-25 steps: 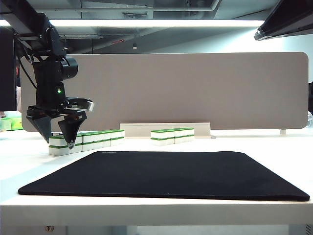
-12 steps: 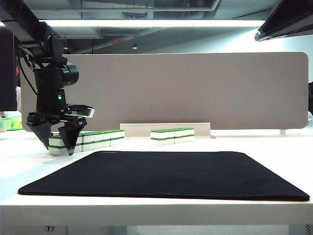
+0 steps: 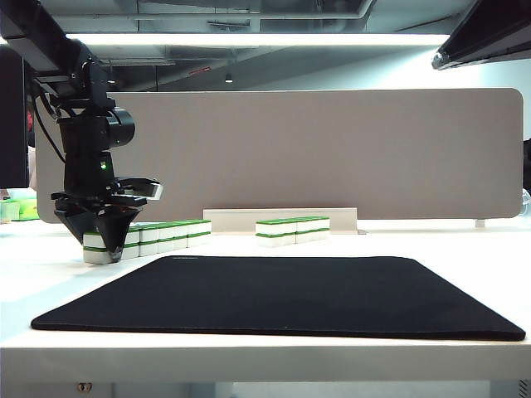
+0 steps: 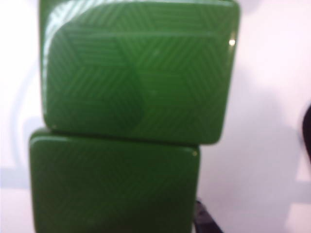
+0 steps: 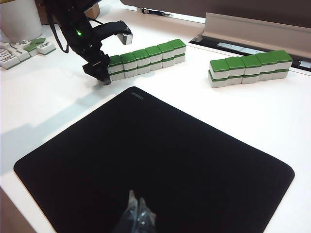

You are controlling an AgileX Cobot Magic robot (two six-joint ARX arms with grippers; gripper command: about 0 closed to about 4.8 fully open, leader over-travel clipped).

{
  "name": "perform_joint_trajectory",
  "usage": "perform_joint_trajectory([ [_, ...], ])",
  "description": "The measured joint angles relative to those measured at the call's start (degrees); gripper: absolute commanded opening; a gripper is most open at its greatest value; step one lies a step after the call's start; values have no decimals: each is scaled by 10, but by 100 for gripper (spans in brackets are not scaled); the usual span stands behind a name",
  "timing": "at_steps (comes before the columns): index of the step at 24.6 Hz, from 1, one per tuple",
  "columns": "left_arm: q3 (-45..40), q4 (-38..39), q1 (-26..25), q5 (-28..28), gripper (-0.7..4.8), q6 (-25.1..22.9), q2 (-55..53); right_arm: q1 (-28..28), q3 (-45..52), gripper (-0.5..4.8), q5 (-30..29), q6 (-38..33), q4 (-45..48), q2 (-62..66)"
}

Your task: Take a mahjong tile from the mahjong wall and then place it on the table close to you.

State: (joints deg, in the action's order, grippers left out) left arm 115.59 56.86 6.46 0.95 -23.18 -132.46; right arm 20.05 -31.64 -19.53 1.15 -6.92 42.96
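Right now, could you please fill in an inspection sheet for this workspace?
Surface: white table bearing a large black mat, bare.
Job's things: mahjong wall, two tiles high, green tops; a shorter row stands apart from it.
Clutter: loose tiles at the table's far edge, beside a white container.
End effectors: left end effector is down over the wall's end tile, fingers either side; grip not confirmed. Right end effector hangs over the mat, fingertips together, holding nothing.
Cables: black cables along the left arm.
Surroundings: grey divider panel behind the table, ceiling lights above.
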Motion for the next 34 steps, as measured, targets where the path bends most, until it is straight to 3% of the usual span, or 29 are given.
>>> perform_joint_trajectory([
  [6,2,4,0,0,173,12,0,0,0,-1,0,0,0,0],
  [13,6,14,0,-1,170,20,-1,0,0,-1,0,0,0,0],
  [20,58,101,1,-5,170,65,-13,0,0,-1,0,0,0,0],
  [24,130,144,5,75,170,89,-10,0,0,-1,0,0,0,0],
  [28,165,153,42,145,170,91,-9,0,0,-1,0,0,0,0],
  [34,169,148,130,146,170,39,-10,-1,0,-1,1,0,1,0],
])
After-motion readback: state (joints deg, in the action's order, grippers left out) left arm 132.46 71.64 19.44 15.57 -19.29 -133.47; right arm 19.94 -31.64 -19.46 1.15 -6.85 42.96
